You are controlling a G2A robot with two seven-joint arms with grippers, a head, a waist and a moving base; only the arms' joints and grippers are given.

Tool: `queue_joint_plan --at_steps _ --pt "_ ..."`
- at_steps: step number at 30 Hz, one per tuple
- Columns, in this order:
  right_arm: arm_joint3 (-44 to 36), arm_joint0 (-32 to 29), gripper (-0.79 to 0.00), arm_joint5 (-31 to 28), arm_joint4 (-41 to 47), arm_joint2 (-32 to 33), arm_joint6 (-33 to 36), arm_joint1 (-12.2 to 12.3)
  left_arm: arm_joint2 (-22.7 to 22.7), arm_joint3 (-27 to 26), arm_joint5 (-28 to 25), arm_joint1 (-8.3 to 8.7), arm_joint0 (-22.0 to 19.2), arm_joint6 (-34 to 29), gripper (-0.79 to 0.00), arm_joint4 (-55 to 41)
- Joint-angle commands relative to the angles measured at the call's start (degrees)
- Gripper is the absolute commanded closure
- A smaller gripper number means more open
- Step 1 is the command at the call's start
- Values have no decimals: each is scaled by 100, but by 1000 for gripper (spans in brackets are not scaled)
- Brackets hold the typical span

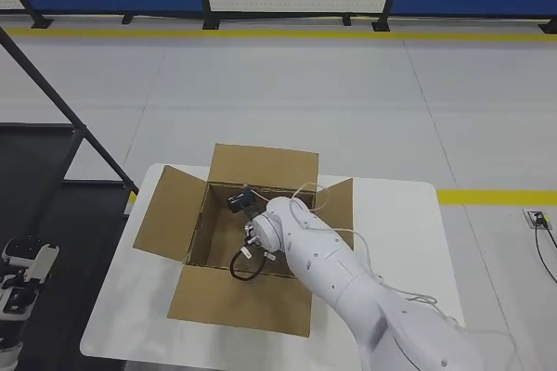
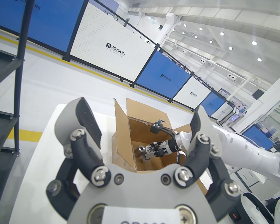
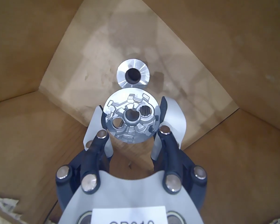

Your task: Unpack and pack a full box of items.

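Right end effector [image 3: 131,115] deep inside the open cardboard box [image 3: 37,36], brown walls close around it on every side. Fingers pinching a machined metal disc [image 3: 130,120] by its rim, one finger [image 3: 96,127] on each side. Disc face turned toward the wrist camera: central hub, two round through-holes beside it, stepped raised segments around the hub. Just beyond the fingertips, a flanged metal bushing [image 3: 133,75] upright on the box floor, bore upward; contact between bushing and disc not discernible.

Left end effector [image 2: 142,108] with fingers spread wide and nothing between them, well apart from the box and off to the side of the white table [image 2: 49,164]. Ahead of it, past the fingertips, the box standing on the table with flaps open, and within the box the right end effector with disc and bushing.

From above: all four flaps folded outward, box near the middle of the table, right arm entering over the box rim, left end effector beyond the table edge.
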Motion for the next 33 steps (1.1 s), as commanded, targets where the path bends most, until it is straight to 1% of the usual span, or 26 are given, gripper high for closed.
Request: queue_joint_plan --at_steps 1,5,9,14,17,20,23,25,29,33 --pt "-118 26 0 10 -40 35 80 33 0 0 0 0 0 0 -785 0" --pt "-511 12 0 155 -183 108 228 138 0 0 0 0 0 0 -785 0" --pt "-1160 -72 0 281 -376 264 204 341 0 0 0 0 0 0 -785 0" --pt "-2197 -312 0 643 -774 591 485 737 0 0 0 0 0 0 -785 0" --pt "-3127 -626 0 1055 -1154 947 490 1049 0 0 0 0 0 0 -785 0" --pt "-4417 -1190 0 1396 -1684 1464 563 1426 0 0 0 0 0 0 -785 0" --pt "-5879 -1944 0 1677 -2436 2038 964 1795 0 0 0 0 0 0 -785 0" --pt "-6820 -2468 0 1853 -3001 2422 1263 1996 0 0 0 0 0 0 -785 0" --pt "-8402 -3463 0 2168 -3971 3123 1530 2260 0 0 0 0 0 0 -785 0" --pt "-9520 -4285 0 2680 -4913 3700 1598 2392 0 0 0 0 0 0 -785 0"
